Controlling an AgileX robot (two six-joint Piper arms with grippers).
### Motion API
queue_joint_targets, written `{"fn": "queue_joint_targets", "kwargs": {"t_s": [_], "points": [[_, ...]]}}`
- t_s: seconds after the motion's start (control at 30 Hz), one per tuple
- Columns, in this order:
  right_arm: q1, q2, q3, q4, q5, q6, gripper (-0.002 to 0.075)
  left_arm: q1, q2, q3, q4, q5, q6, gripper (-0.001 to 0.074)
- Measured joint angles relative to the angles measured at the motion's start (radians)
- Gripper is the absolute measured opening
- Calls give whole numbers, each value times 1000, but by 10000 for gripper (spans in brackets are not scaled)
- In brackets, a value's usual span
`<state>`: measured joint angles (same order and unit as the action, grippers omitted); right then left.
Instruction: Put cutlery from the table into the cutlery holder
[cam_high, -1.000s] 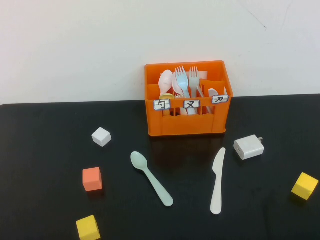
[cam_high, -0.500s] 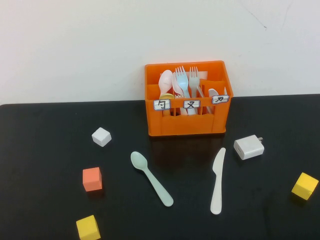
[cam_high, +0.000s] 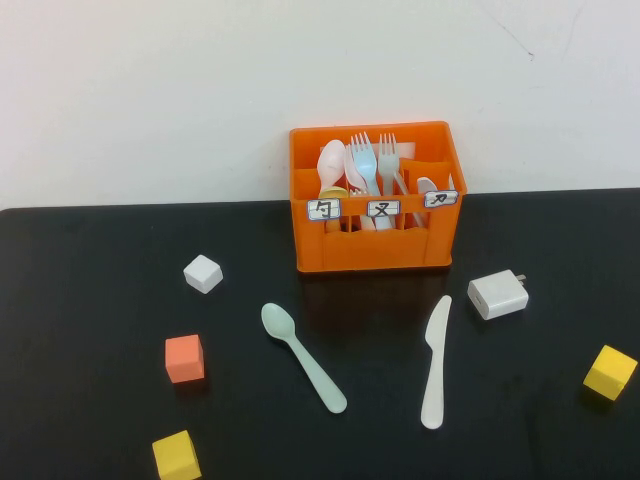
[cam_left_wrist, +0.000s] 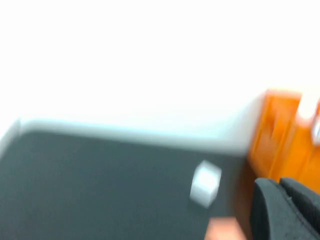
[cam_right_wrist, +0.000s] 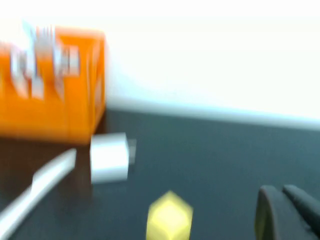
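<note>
change: none, spoon (cam_high: 303, 357) and knife (cam_high: 434, 362) lie as before on tabletop (cam_high: 90, 300) | holder (cam_high: 375, 250) awaits both | left tool (cam_left_wrist: 285, 210), right tool (cam_right_wrist: 287, 212): off-table, spread cannot be told | task: unstarted

Your right wrist view shows the right gripper (cam_right_wrist: 289, 212) as a dark shape over the black table (cam_right_wrist: 225, 155). The white charger (cam_right_wrist: 109, 156) sits between the orange cutlery holder (cam_right_wrist: 60, 95), yellow cube (cam_right_wrist: 170, 216) and cream knife (cam_right_wrist: 37, 187).

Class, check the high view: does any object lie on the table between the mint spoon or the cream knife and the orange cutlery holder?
No. Bare table separates spoon and knife from the cutlery holder. The white charger lies off to the side. Left gripper and right gripper show only in wrist views.
</note>
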<state>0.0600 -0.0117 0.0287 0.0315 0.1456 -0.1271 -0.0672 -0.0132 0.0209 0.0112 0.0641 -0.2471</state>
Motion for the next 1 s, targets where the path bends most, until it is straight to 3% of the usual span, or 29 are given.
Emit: {"fn": "queue_joint_targets", "kwargs": {"t_s": [0.17,0.37,0.87,1.0], "points": [[0,0,0,0,-234,-10,-2,0,0,0,0,-283,0,-1],[0,0,0,0,-384,-12,-2,0,0,0,0,-461,0,-1],[0,0,-5,0,-457,-12,-2,0,-2,0,-18,-538,-82,-1],[0,0,-98,-3,-329,-12,-2,0,-2,-80,-25,-363,-99,-1]]}}
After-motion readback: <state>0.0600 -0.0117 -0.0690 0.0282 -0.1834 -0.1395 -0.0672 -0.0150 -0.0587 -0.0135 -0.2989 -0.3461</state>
